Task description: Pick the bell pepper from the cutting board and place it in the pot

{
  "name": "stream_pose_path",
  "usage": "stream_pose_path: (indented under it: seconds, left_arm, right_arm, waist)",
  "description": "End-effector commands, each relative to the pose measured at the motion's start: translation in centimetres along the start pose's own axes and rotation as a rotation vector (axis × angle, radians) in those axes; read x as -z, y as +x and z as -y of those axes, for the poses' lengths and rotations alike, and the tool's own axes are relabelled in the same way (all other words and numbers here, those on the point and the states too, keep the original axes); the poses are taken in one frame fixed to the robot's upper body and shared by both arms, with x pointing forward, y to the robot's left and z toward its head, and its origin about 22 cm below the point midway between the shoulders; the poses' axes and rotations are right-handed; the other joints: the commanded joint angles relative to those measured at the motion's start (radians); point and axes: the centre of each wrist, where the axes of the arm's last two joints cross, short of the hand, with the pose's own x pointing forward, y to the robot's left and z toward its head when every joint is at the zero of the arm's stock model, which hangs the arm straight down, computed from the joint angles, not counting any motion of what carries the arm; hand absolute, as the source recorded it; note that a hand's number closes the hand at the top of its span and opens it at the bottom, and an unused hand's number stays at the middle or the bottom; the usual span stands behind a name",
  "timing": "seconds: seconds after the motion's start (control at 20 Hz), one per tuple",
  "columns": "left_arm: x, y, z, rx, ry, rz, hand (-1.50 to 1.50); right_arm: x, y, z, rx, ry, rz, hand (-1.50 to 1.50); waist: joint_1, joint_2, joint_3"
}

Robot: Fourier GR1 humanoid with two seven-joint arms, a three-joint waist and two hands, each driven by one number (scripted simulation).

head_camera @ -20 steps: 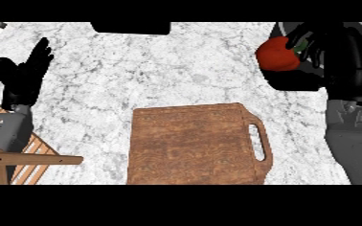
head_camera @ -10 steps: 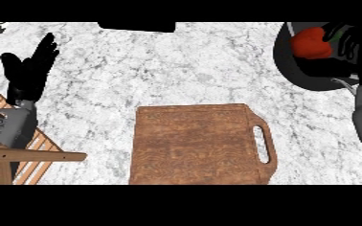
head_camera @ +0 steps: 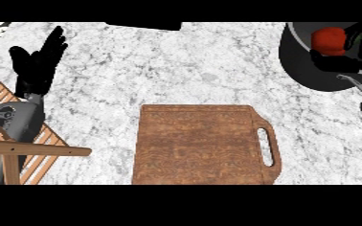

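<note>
The red bell pepper (head_camera: 326,40) is at the upper right, inside the outline of the dark pot (head_camera: 295,61). My right hand (head_camera: 336,63) shows there only in part, its black fingers curled round the pepper from below and from the right. The wooden cutting board (head_camera: 201,143) with a handle slot lies bare at the lower middle. At the left edge my left hand (head_camera: 37,63) is open with its fingers up, away from the board.
A slatted wooden rack (head_camera: 28,151) juts in at the lower left, under my left forearm. A thin metal handle (head_camera: 350,79) sticks out at the pot's lower right. White marble counter (head_camera: 176,67) lies between the board and the pot.
My right hand has carried the pepper from beside the pot to over its inside. The left hand has risen slightly at the left edge. The board stays bare.
</note>
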Motion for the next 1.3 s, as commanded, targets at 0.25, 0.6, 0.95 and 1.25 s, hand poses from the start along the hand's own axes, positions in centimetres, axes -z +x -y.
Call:
stream_pose_path:
  seconds: [0.25,0.6,0.95,1.25]
  left_arm:
    - [0.4,2.2,5.1,-0.210,-0.041,0.061,0.00]
    - [0.1,1.1,5.0,-0.224,-0.030,0.043,0.00]
    - [-0.2,0.3,4.0,-0.216,0.006,0.019,0.00]
    - [-1.2,-0.6,3.8,-0.208,0.026,0.019,0.00]
  right_arm:
    - [0.1,-3.8,-4.4,0.094,0.152,-0.175,-1.50]
    - [0.9,-3.4,-5.3,0.364,0.248,-0.109,-1.50]
    - [3.1,-4.1,-3.1,0.714,0.102,-0.104,-1.50]
    - [3.2,-10.1,-0.8,0.824,0.072,-0.149,-1.50]
  waist:
    - [0.030,-0.025,0.068]
    - [0.034,-0.029,0.069]
    - [0.005,-0.041,0.067]
    - [-0.006,-0.043,0.067]
